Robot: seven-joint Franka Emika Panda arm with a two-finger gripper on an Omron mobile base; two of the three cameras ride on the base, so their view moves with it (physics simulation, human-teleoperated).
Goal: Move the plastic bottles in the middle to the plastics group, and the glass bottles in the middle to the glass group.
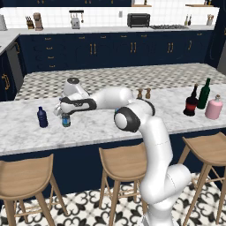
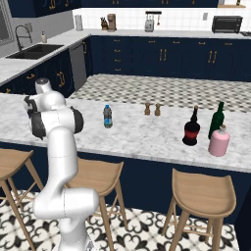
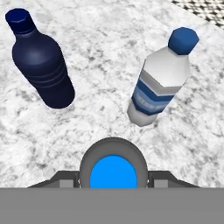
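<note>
My gripper (image 1: 64, 114) is shut on a small plastic bottle (image 1: 66, 120) with a blue band, held upright at the left end of the marble counter. In the hand view its blue cap (image 3: 113, 175) sits between my gripper's (image 3: 113, 180) tips. Just left of it stands the navy bottle (image 1: 42, 117) (image 3: 41, 65) of the plastics group. A pale bottle (image 3: 159, 83) with a blue label and blue cap stands close by. Another blue-banded plastic bottle (image 2: 107, 116) stands mid-counter. The dark red-labelled glass bottle (image 1: 191, 102) (image 2: 191, 128) stands beside the green bottle (image 1: 203, 94) and the pink bottle (image 1: 214, 107).
Two small wooden shakers (image 1: 144, 93) stand near the counter's far edge at the middle. Wooden stools (image 1: 123, 161) line the near side below the counter (image 1: 26, 137). My arm's elbow (image 1: 128, 118) hangs over the counter's middle.
</note>
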